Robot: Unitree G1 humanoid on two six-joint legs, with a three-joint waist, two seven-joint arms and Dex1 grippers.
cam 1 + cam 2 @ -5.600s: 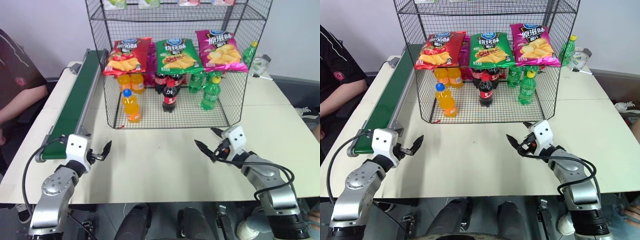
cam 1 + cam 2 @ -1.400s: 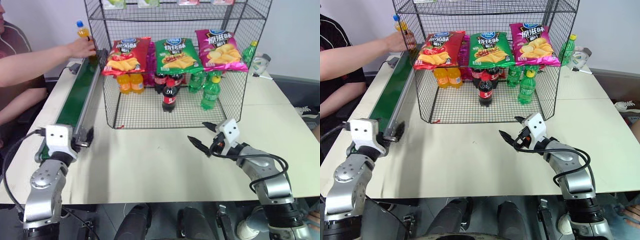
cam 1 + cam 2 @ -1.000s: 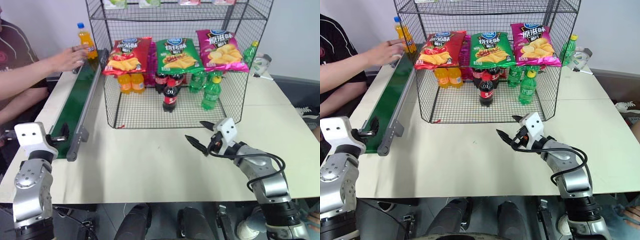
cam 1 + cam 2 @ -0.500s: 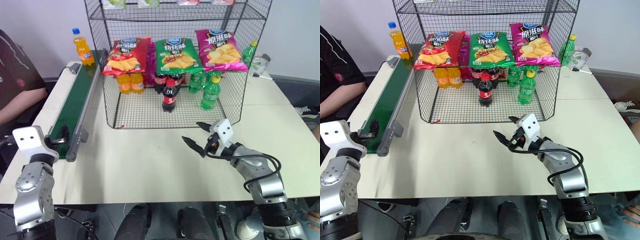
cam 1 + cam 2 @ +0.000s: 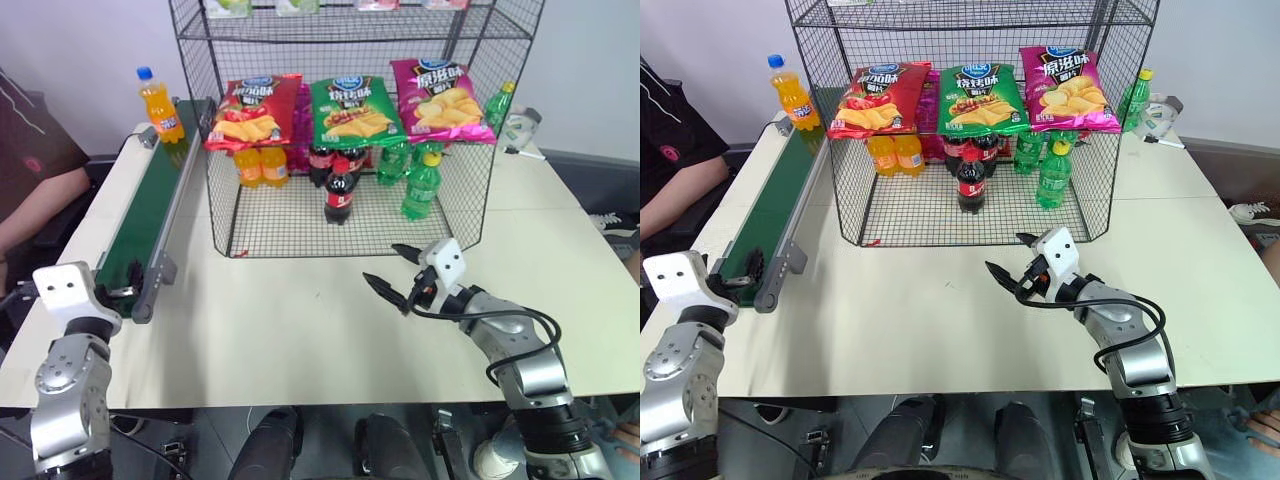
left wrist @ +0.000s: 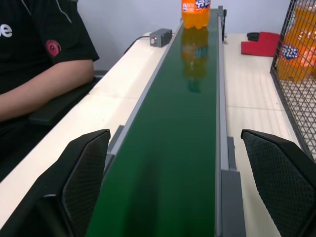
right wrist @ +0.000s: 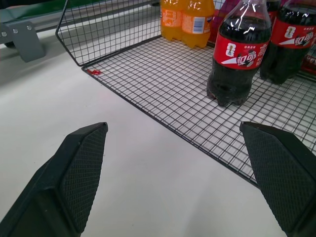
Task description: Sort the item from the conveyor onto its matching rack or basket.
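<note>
One bottle waiting at the belt's far end

Biggest on the table [image 5: 300,320] is the black wire rack [image 5: 350,130], standing toward the far edge with chip bags [image 5: 352,108] hung across its front and orange, cola and green soda bottles in its mesh-walled bottom compartment. Along the table's left edge runs the green conveyor [image 5: 150,205]. The orange soda bottle [image 5: 159,104] stands upright at the conveyor's far end, well apart from both arms.

The left gripper [image 6: 182,185] sits level at the near end of the belt, fingers spread wide to either side of it and holding nothing. The right gripper [image 5: 1022,268] hovers over bare table just in front of the rack, also wide open and empty.

The step in hand looks like waiting to catch the bottle. Done well, the left gripper should keep its opening centred on the belt and close on the bottle's body, below the cap, only once it stands between the fingers. Closing early, or clipping the grey frame, could tip it. The two orange bottles [image 5: 261,165] at the compartment's left corner mark the likely destination.
</note>
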